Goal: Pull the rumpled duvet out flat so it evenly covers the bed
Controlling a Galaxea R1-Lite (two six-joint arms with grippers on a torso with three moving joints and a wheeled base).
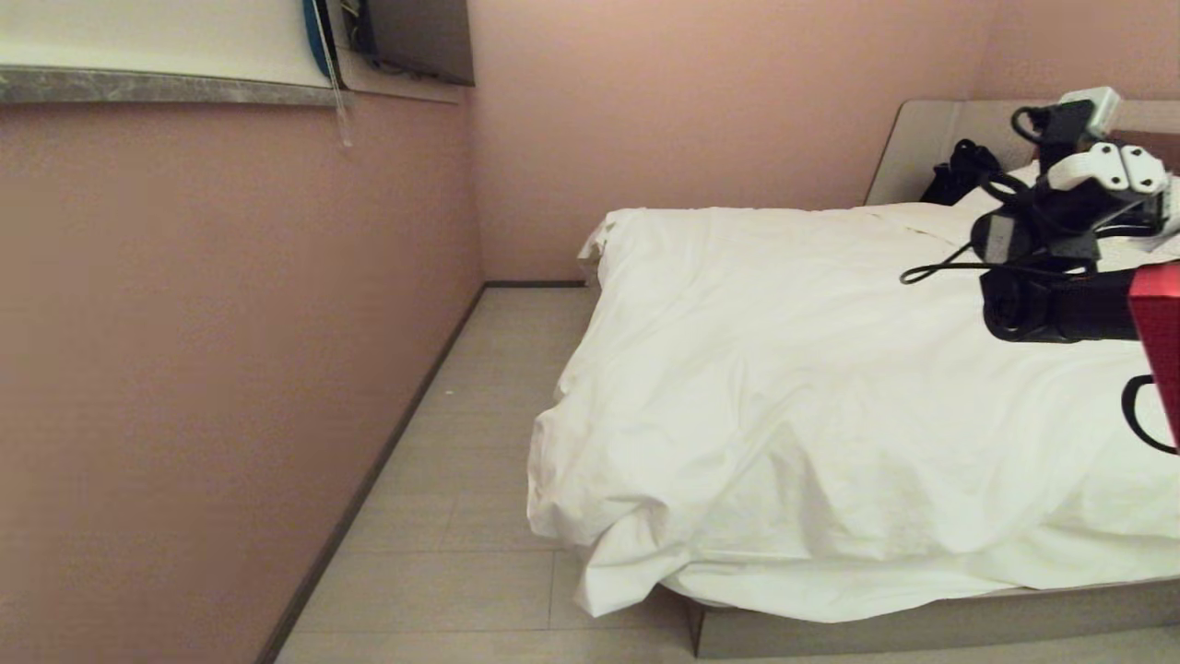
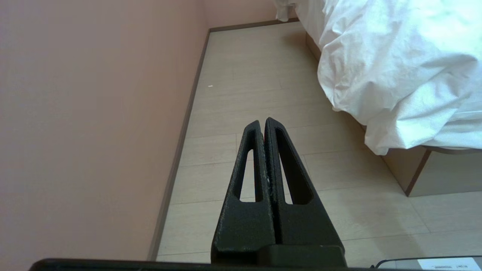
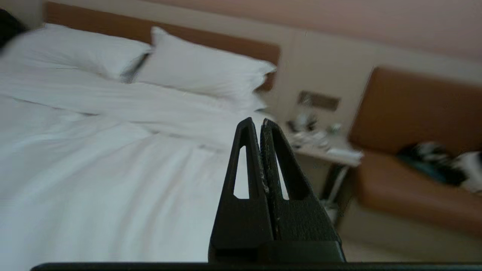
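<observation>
- White, puffy duvet (image 1: 811, 406) spread over most of the bed (image 1: 922, 627), wrinkled; near-left corner bunched and hanging past the mattress edge toward the floor (image 1: 479, 443).
- Beige-grey boxy base exposed below the duvet hem at the near edge.
- Two white pillows (image 3: 203, 67) side by side at the head end, against the brown padded headboard (image 3: 226, 39) set in a pale grey panel.
- Dark bag-like item (image 1: 959, 171) at the head end near the panel; identity not discernible.
- Right gripper (image 3: 256, 122) raised above the duvet on the right side of the bed, pointing toward the pillows; jaws pressed fully together, nothing between them, no contact with the fabric.
- Left gripper (image 2: 263, 122) held up level short of the bed, well away from the hanging duvet corner; jaws fully closed, holding nothing.
- Bedside table (image 3: 324, 148) carrying small blurred items, beyond the far side of the bed; contents not identifiable.
- Brown seat (image 3: 414, 188) next to the table, with dark and light items on it, blurred.
- Pink wall (image 1: 230, 369) left of the floor strip.
</observation>
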